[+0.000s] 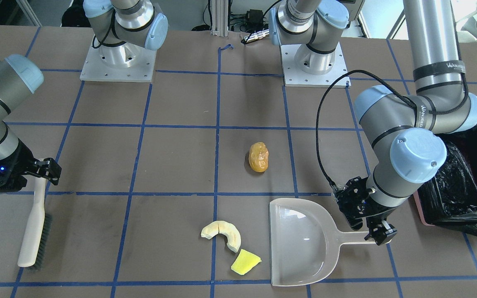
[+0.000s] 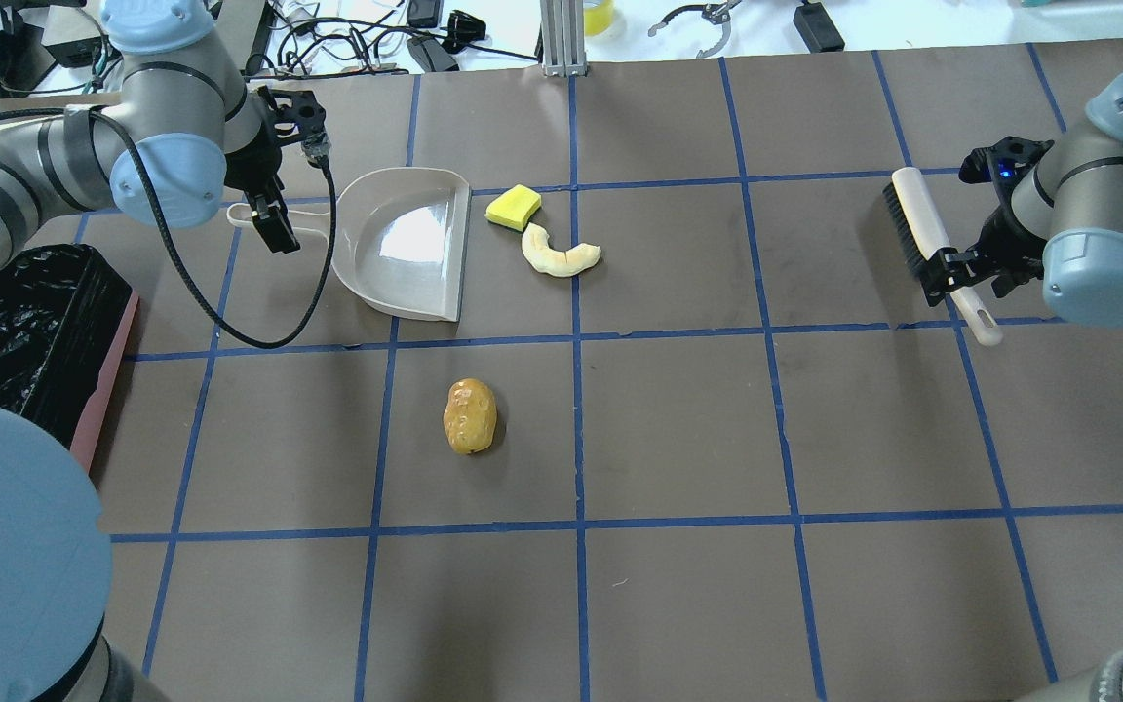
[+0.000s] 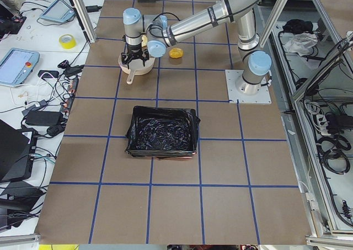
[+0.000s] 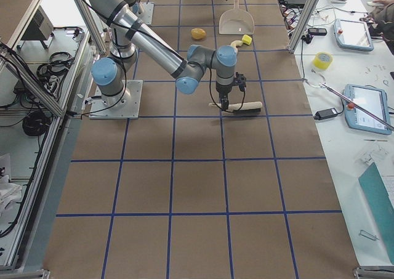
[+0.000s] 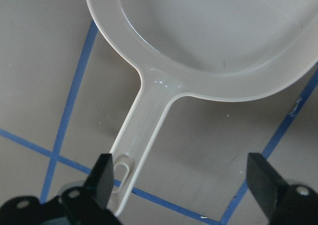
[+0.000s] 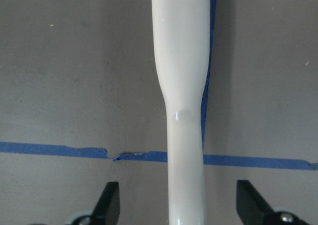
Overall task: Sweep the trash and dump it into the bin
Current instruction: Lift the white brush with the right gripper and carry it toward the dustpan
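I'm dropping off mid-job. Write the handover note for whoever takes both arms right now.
Left gripper: open, with the handle of the pale grey plastic dustpan below the jaws, ungripped.
Right gripper: open, jaws above the white-handled dark-bristled brush, which lies on the table.
Trash: the cream crescent piece and yellow wedge lie just off the dustpan's mouth; the amber-orange lumpy blob is farther away.
Bin: the pink container with a black bag sits at the robot's left.
Done: nothing swept.
Left: grip both tools, sweep three scraps, dump.
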Tool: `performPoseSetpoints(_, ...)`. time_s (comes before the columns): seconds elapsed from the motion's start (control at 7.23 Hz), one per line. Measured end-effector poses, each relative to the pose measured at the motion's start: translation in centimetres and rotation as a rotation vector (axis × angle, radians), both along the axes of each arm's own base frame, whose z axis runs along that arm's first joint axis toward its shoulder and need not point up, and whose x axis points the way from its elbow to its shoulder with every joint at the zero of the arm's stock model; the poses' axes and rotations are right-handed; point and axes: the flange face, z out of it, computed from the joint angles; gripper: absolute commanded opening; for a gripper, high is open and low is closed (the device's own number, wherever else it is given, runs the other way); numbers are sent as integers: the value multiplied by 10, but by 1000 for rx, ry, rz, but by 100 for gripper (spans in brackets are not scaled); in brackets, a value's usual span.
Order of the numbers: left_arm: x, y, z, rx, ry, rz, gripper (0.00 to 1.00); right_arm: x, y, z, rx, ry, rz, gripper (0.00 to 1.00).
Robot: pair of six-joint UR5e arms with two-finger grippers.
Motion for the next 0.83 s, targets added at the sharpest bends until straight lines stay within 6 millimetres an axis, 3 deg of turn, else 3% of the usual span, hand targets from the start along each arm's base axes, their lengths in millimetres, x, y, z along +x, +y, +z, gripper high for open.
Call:
performPoseSetpoints(0.14, 4, -7, -11, 0, -11, -104, 91, -5, 1, -4, 6, -3, -9, 63)
performPoseSetpoints(0.28, 9, -12, -21, -3, -16, -157, 90, -9, 2, -6, 10, -5, -16, 58)
performPoseSetpoints(0.42, 15, -15, -30, 1, -15, -183, 72, -10, 2, -7, 12, -7, -19, 52)
performPoseSetpoints(0.55, 19, -17, -37, 8, -14, -203, 71, -11, 2, -8, 14, -8, -20, 40)
performPoseSetpoints(0.69, 21, -18, -41, 14, -13, -215, 54, -11, 3, -9, 16, -9, -21, 28)
performPoseSetpoints(0.83, 22, -18, -43, 16, -13, -220, 24, -11, 3, -10, 20, -10, -22, 19)
